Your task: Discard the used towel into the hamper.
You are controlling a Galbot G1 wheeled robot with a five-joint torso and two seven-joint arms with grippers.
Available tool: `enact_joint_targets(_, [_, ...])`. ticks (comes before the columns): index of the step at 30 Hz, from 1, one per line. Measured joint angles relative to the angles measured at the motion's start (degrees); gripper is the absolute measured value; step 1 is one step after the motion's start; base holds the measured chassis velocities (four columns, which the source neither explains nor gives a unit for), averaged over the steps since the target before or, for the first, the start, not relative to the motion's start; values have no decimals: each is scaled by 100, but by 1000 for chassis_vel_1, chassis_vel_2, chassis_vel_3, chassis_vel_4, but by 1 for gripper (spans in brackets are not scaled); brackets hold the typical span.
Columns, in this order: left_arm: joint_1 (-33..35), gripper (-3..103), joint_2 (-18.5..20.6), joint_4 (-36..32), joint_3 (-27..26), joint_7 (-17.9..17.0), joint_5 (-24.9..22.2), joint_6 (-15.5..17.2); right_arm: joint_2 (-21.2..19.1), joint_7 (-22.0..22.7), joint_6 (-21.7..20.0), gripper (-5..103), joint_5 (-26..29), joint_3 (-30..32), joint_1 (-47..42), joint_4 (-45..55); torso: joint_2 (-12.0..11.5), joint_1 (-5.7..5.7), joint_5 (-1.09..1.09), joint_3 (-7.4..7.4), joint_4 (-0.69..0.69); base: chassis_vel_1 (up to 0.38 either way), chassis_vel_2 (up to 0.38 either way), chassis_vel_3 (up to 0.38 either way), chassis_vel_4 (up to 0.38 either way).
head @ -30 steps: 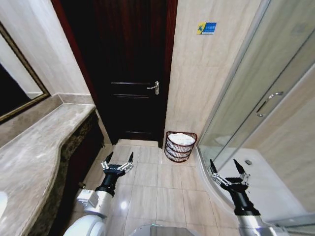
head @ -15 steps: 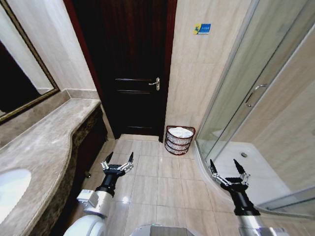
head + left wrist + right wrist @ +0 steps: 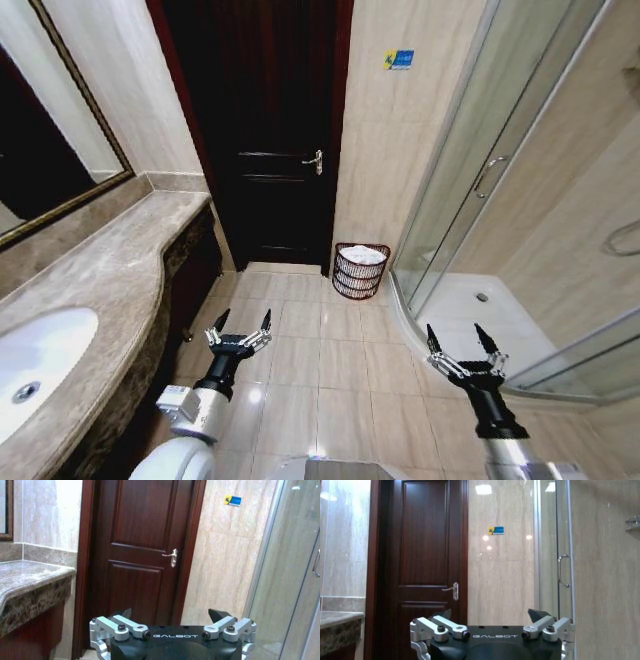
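While both arms idle low, towel (image 3: pixel 363 255) sits in hamper (image 3: pixel 361 271).
Left gripper (image 3: pixel 239 323) and right gripper (image 3: pixel 463 339): jaws spread wide, empty, over floor tiles (image 3: pixel 330 370).

Bright, even light overhead; a ceiling lamp glares off the beige wall (image 3: pixel 502 555) and the floor tiles (image 3: pixel 250 395). Head view bows at its edges; the dark door (image 3: pixel 265 130) swallows detail.

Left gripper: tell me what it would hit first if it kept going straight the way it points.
The left gripper, open and empty, points at the dark wooden door. Nothing shows between them, so probably the door, near its handle; depth is hard to judge.
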Motion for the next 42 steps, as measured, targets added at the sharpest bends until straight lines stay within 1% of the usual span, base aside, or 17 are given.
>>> enact_joint_targets(42, [-1,100,0,0,0,0,0,0,0,0,0,100,0,0,0,0,-2,3,0,1,0,3,-3,-4,4])
